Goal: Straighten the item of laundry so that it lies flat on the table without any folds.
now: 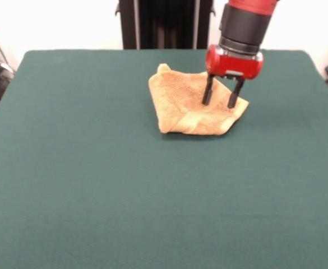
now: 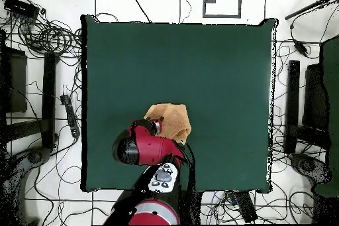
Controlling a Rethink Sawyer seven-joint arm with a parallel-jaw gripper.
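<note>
- The towel (image 1: 193,103) sits in the upper middle of the front view, a little right of centre, on the green table (image 1: 96,185).
- It is not flat: it lies bunched into a rough, irregular shape, with a small peak at its upper left corner and a paler folded band running along its lower right edge.
- The gripper (image 1: 220,101) comes down from the upper right of the front view, below a red housing and a black wrist.
- Its two dark fingers (image 1: 208,92) are spread with a clear gap between them, tips down on the right part of the towel; nothing is pinched between them.
- Whether the tips press into the cloth or only touch it cannot be told.
- In the overhead view the towel (image 2: 171,118) shows as a tan patch in the lower middle of the table (image 2: 218,64), partly covered by the red arm (image 2: 149,147) reaching in from the bottom of the frame.
- Cables lie on the floor around the table.
</note>
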